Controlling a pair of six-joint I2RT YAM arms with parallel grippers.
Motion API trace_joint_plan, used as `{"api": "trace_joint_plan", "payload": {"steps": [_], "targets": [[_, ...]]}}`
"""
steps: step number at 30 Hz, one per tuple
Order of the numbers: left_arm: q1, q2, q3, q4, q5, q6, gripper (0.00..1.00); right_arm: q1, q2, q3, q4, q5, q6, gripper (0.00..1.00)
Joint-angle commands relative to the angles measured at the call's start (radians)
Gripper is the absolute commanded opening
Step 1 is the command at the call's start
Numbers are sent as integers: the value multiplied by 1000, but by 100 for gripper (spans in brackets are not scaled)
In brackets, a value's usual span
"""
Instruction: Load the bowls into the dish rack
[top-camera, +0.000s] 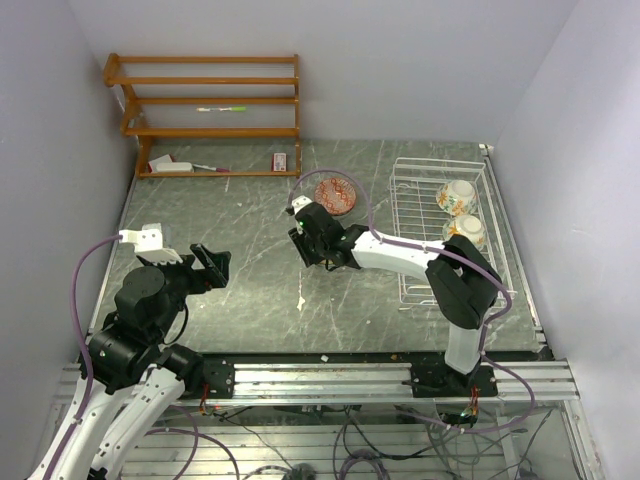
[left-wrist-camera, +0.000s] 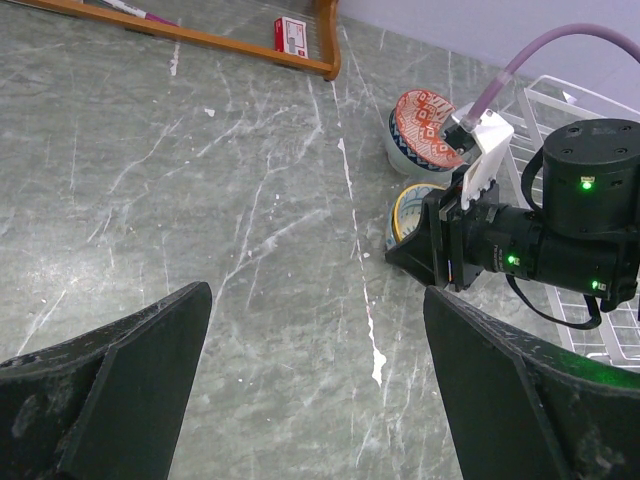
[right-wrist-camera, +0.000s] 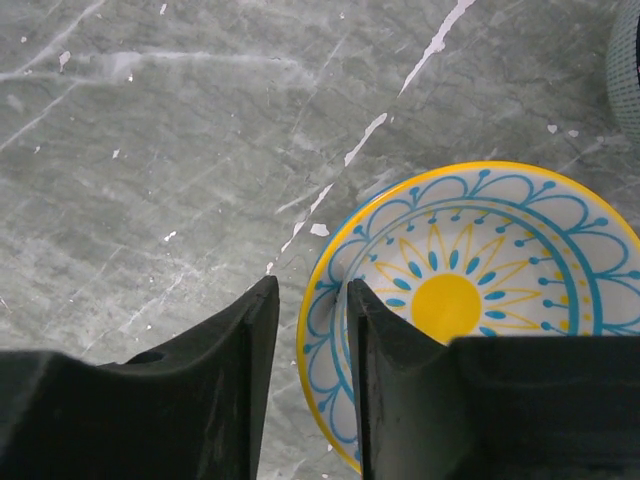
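Observation:
A teal-yellow bowl (right-wrist-camera: 450, 300) with a yellow centre stands on the grey table. My right gripper (right-wrist-camera: 312, 287) straddles its left rim, one finger inside and one outside, with a small gap still showing, and it is closing. In the top view this bowl is hidden under my right gripper (top-camera: 305, 245). In the left wrist view it (left-wrist-camera: 408, 212) shows beside that gripper. A red-brown bowl (top-camera: 335, 195) stands just behind. The white wire dish rack (top-camera: 410, 230) holds two floral bowls (top-camera: 457, 196) (top-camera: 465, 231). My left gripper (top-camera: 215, 265) is open and empty over bare table.
A brown wooden shelf unit (top-camera: 210, 110) stands at the back left, with a small red and white box (top-camera: 280, 161) and pens on it. White walls close in both sides. A metal rail runs along the near table edge.

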Motion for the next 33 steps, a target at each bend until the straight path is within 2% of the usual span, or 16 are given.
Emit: {"api": "trace_joint_plan", "payload": {"steps": [1,5,12,33], "targets": [[-4,3,24,5,-13,2,98,1,-3,34,-2,-1,3,29],[-4,1,24,5,-13,2,98,1,-22,27,1,-7,5,19],[-4,3,24,6,-12,2,98,1,-64,27,-7,4,13,8],[-5,-3,23,5,-14,0,98,1,-134,3,-35,-45,37,11]]}}
